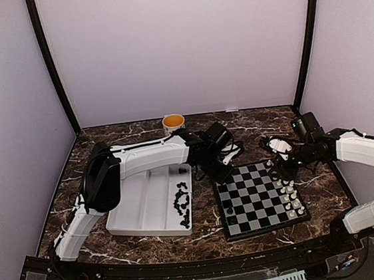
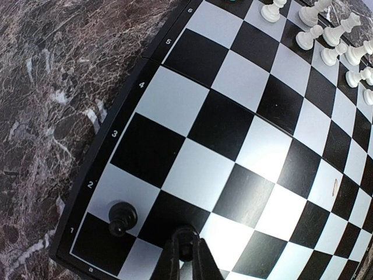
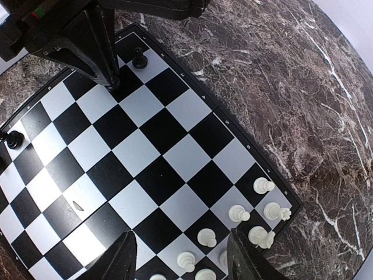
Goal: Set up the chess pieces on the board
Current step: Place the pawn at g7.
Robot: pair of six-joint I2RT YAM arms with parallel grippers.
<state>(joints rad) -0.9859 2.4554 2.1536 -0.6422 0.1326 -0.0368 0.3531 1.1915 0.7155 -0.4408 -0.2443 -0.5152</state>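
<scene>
Dark marble with white veins covers the table (image 1: 151,245), and pale lilac walls (image 1: 177,47) stand around it. On its right half lies the board (image 1: 256,196), flat, close beside a white tray (image 1: 146,198) that holds a heap of black chess pieces (image 1: 182,204) along its right side. An orange mug (image 1: 173,122) stands at the far edge, well apart from both.

White chess pieces (image 3: 239,213) stand in two rows along the right side of the board. One black pawn (image 2: 122,216) stands upright near the far left corner, and a second black piece (image 3: 13,139) stands further along the same left edge.

The left gripper (image 2: 185,245) hangs over that corner, just beside the pawn, with its jaws closed on a black chess piece. The right gripper (image 3: 181,236) hovers over the white rows with its jaws partly open, holding nothing.
</scene>
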